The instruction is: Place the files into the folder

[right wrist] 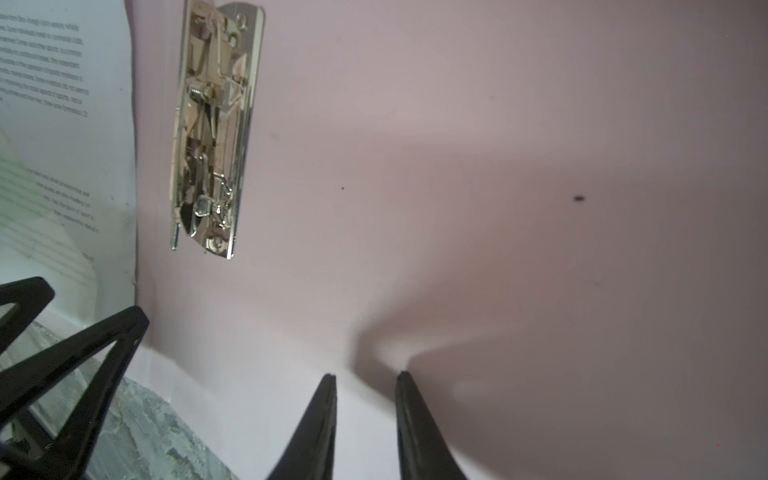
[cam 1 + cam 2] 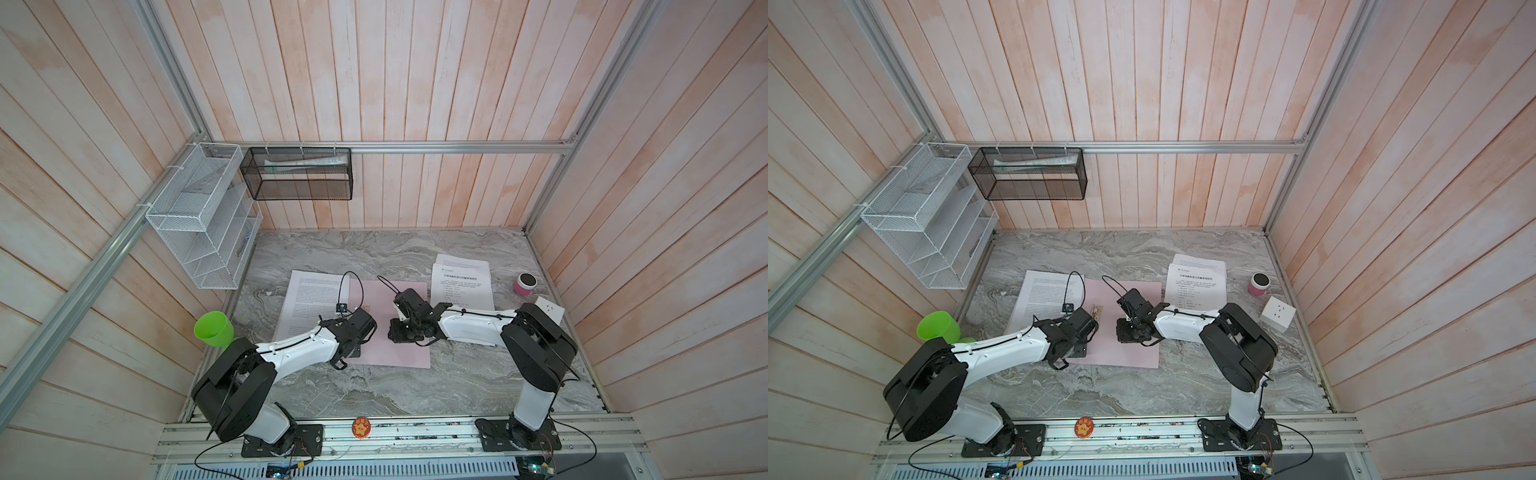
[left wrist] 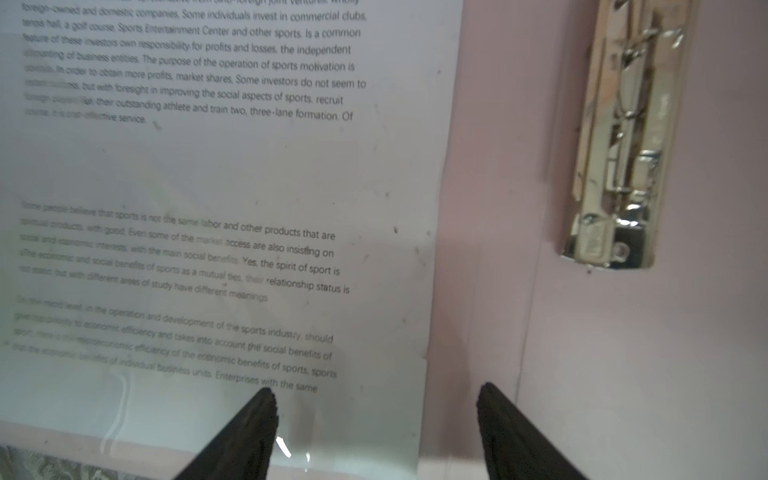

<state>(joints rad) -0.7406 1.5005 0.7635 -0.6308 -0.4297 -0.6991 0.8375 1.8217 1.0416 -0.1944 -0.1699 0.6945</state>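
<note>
Hovering left gripper (image 3: pixel 376 392) low over the open folder (image 2: pixel 386 355), spreading its fingers (image 3: pixel 253 428) wide, pinching nothing. Straddling the long edge of a printed sheet (image 3: pixel 232 174) lying on one cover: setting one fingertip over the sheet, the other over bare pink. Touching or just clearing the surface: failing to tell. Spotting the metal clip (image 3: pixel 619 145) ahead of the pink-side finger, well past its tip, lying flat beside the spine fold.

Pointing right gripper (image 1: pixel 365 376) down at the other, bare cover, holding its fingers (image 1: pixel 316 432) close together with only a narrow slit, gripping nothing, showing pink through the slit. Touching the cover or not: failing to tell. Catching the same clip ahead of these fingers and off to one side, and the left gripper's black fingers further out on that side, near the folder's front edge.

Noting folder lying flat and open on the marble table (image 2: pixel 415 395), directly under both sets of fingertips in both top views.

Finding the files (image 2: pixel 461 286) stacked on the table outside the folder, beyond the right fingers' outer side, just beside the cover's edge, apart from both grippers.

Logging green cup (image 2: pixel 214 328) far out past the left fingers, pink tub (image 2: pixel 525 284) and white socket block (image 2: pixel 550 309) far out past the right fingers.
</note>
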